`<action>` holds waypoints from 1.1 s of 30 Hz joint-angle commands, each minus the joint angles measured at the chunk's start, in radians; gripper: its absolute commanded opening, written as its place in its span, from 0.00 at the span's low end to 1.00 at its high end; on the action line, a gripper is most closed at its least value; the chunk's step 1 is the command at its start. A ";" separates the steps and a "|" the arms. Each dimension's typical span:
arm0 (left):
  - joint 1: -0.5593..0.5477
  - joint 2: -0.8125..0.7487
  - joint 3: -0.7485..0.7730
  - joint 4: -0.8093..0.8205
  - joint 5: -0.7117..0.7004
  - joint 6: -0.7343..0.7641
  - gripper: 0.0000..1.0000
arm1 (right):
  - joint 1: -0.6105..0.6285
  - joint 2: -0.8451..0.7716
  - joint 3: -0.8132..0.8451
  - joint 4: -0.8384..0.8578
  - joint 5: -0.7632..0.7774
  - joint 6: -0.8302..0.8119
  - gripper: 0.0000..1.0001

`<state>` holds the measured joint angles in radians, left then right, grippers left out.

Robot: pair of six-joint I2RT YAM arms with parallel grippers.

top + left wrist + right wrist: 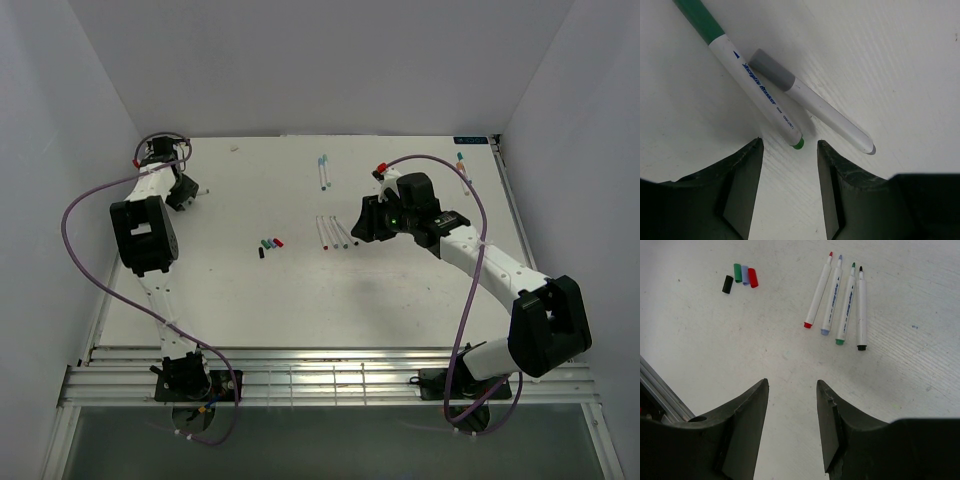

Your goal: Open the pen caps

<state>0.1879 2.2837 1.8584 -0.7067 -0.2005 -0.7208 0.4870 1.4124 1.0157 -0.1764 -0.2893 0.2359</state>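
Caps are seen in two places. Four loose caps [745, 275] are grouped on the white table [715, 340], ahead and to the left of the right gripper [792, 383]. A black cap [727, 284] lies slightly apart at the left end, and green, pale lilac and red ones are packed side by side next to it. To the right of the group, four uncapped pens [832, 295] are laid in a close row with their tips pointing away from the camera. Their end plugs are coloured red, lilac, green and black. The right gripper's jaws are held apart over bare table with nothing grasped between them, and the caps and pens lie well ahead of its fingers.

Two capped pens are shown by the left wrist camera. A green cap [702, 20] is fitted on the first pen [757, 92]. Its printed white barrel runs diagonally down to a green end plug just ahead of the gap of the left gripper [789, 144]. A grey cap [771, 70] is fitted on the second pen [830, 117], which lies right beside the first. The left gripper's jaws are spread and nothing is clamped.

Overhead, the left gripper is seen at the far left of the table and the right gripper near the middle. A pair of pens [323, 172] is seen farther back.
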 commanded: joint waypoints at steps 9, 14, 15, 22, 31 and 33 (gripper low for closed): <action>0.016 0.017 0.044 -0.027 -0.056 0.029 0.57 | 0.004 -0.013 -0.005 0.035 0.009 -0.012 0.49; 0.025 0.028 0.061 -0.036 -0.068 0.041 0.57 | 0.004 -0.013 -0.009 0.037 0.012 -0.014 0.49; 0.027 0.033 0.065 -0.040 -0.069 0.044 0.57 | 0.004 -0.015 -0.012 0.037 0.013 -0.014 0.49; 0.033 0.077 0.128 -0.074 -0.105 0.080 0.57 | 0.002 -0.023 -0.017 0.038 0.021 -0.017 0.49; 0.035 0.082 0.105 -0.077 -0.106 0.098 0.47 | 0.002 -0.027 -0.017 0.040 0.021 -0.015 0.49; 0.035 0.076 0.091 -0.077 -0.108 0.096 0.45 | 0.002 -0.029 -0.016 0.040 0.021 -0.015 0.49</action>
<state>0.2146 2.3558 1.9625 -0.7662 -0.2913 -0.6342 0.4870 1.4124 0.9985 -0.1726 -0.2817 0.2317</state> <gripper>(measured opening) 0.460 0.493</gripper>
